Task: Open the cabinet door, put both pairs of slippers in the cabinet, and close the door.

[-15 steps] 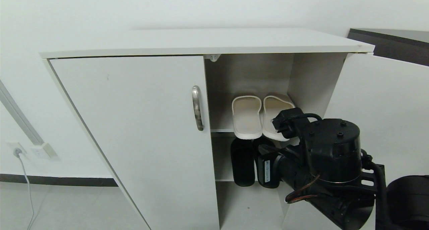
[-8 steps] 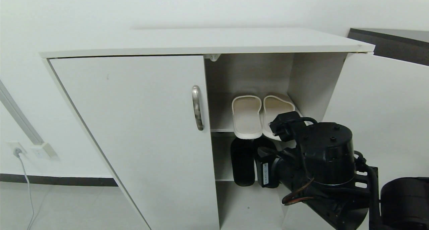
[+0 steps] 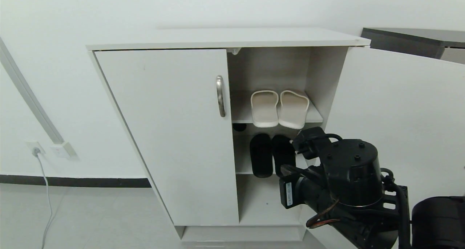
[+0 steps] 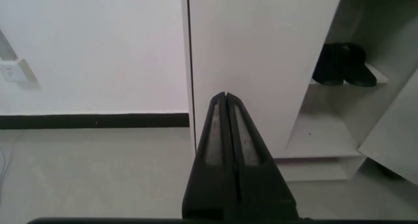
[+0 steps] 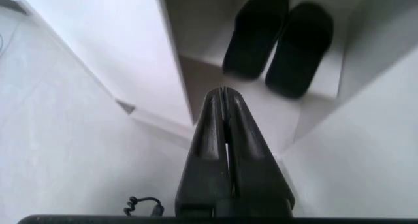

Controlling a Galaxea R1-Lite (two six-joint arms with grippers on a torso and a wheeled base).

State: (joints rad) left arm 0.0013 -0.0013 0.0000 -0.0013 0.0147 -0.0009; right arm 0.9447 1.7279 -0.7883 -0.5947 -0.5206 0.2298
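Two pairs are already in. Head view: the white slippers sit on the upper shelf of the cabinet and the black slippers on the shelf below, with the right door swung wide and the left door shut. Left wrist view: the left claw is pinched closed on nothing, above the floor in front of that shut door. Right wrist view: the right claw is pinched together too, empty, just outside the opening. Only the closing is left, I reckon. The right door looks like a stiff, light hinged panel, so I'd push its free edge instead of gripping it.
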